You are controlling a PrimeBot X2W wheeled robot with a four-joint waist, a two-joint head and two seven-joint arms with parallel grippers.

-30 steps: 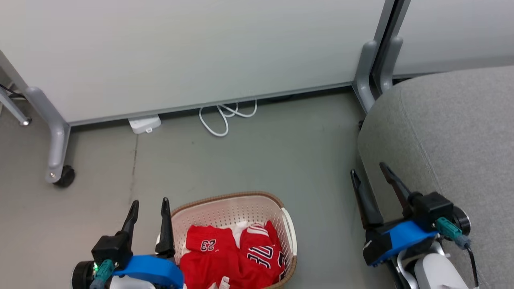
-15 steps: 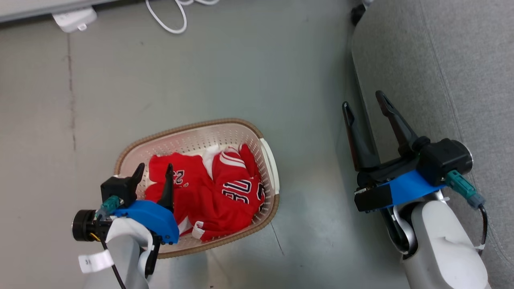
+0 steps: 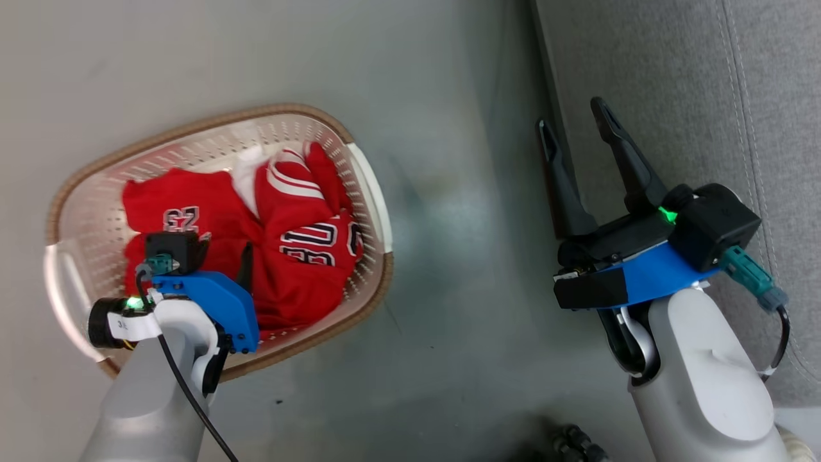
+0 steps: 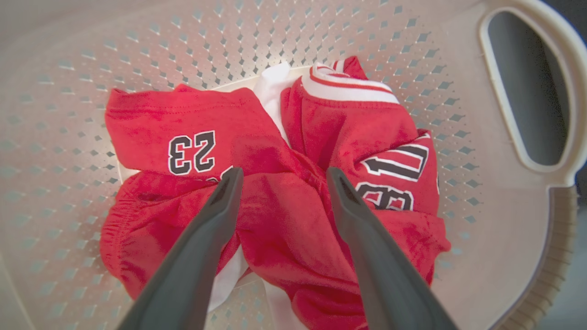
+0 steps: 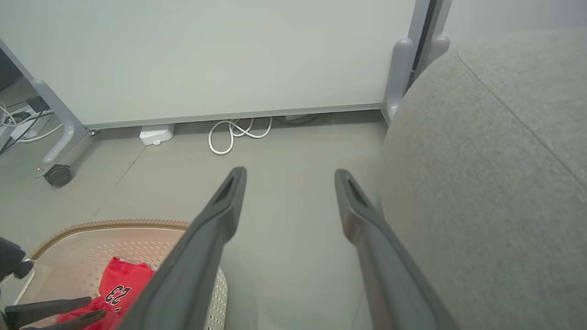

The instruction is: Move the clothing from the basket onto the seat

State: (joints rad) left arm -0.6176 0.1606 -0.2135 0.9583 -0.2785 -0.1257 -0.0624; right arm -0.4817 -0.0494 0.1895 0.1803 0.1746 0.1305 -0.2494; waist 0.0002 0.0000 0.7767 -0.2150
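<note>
The clothing (image 3: 282, 218), red with white trim and "23" lettering, lies crumpled in the cream perforated basket (image 3: 192, 122) on the floor. My left gripper (image 3: 224, 247) reaches down inside the basket. In the left wrist view it (image 4: 284, 172) is open, its fingertips at a raised red fold of the clothing (image 4: 275, 215), one on either side. The basket wall (image 4: 481, 220) curves around. My right gripper (image 3: 571, 112) hangs open and empty over the floor, beside the edge of the grey seat (image 3: 673, 83). The right wrist view shows the right gripper (image 5: 290, 170), the seat (image 5: 495, 160) and the basket (image 5: 114, 224).
A pale partition panel (image 5: 206, 55) on a castor leg (image 5: 57, 174) stands beyond the basket. A coiled white cable (image 5: 234, 133) and a white power block (image 5: 156, 134) lie at its foot. Grey floor (image 3: 449, 256) separates basket and seat.
The head camera has tilted down. My left gripper has gone from beside the basket's rim down into the basket, onto the clothing. The right gripper stays open beside the seat.
</note>
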